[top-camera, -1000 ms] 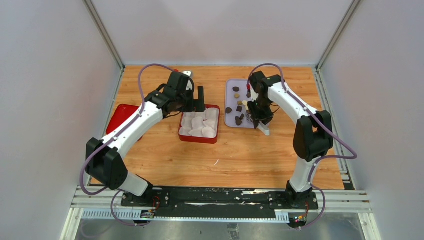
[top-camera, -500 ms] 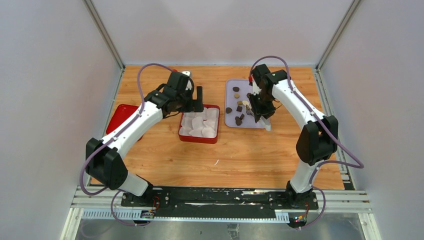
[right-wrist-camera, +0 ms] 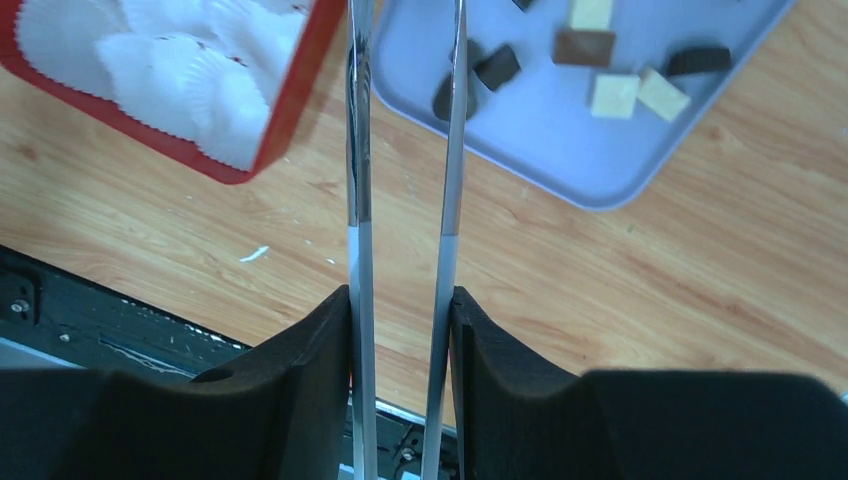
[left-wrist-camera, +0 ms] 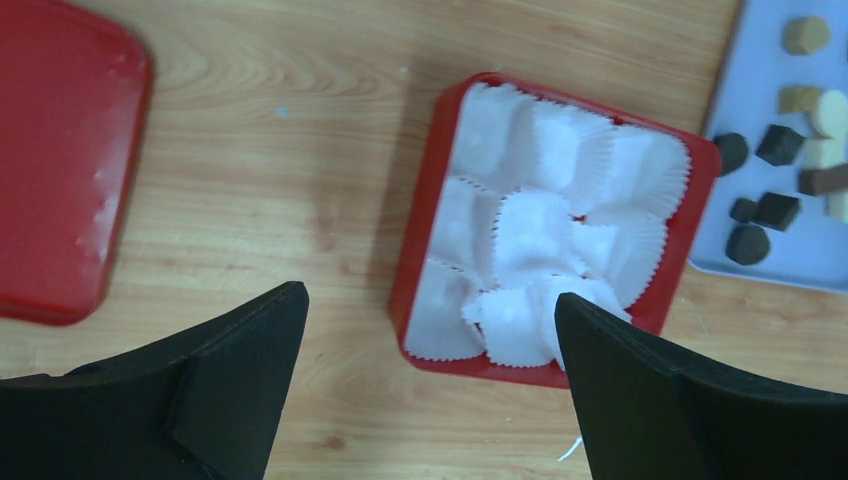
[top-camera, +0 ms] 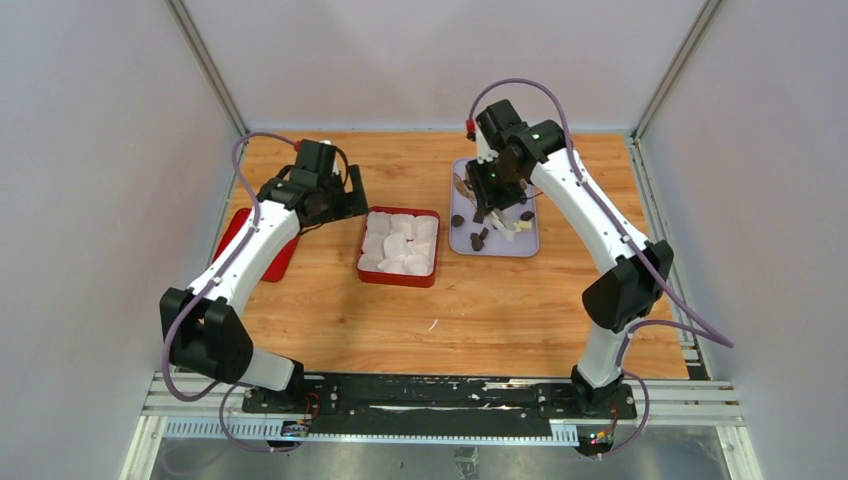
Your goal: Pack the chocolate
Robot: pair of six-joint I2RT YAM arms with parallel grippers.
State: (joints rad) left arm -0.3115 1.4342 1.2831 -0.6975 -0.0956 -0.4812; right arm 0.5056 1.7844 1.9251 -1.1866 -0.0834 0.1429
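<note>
A light wooden table (top-camera: 480, 310) is carrying everything, and the two white and black arms are reaching over its far half from the near edge. A flat red lid with rounded corners (left-wrist-camera: 60, 160) is lying at the left, well apart from the rest. A pale lavender plastic tray (right-wrist-camera: 560, 130) is sitting at the right, and a square red box (left-wrist-camera: 412, 262) is sitting just beside it on its left. The box is holding crowded white pleated paper cups (left-wrist-camera: 530, 235). The left gripper (left-wrist-camera: 428, 298) is hovering above the table between the lid and the box, its jaws spread wide with nothing between them. The right gripper (right-wrist-camera: 400, 295) is hanging over the tray's left part, clenching a pair of long silver metal tongs (right-wrist-camera: 357, 150) whose blades are running out over the gap between box and tray. Their tips are leaving the wrist view, so it is unclear whether they are pinching anything. The chocolate (left-wrist-camera: 748, 243), small dark, brown and cream pieces, round and square, is lying scattered on the tray.
</note>
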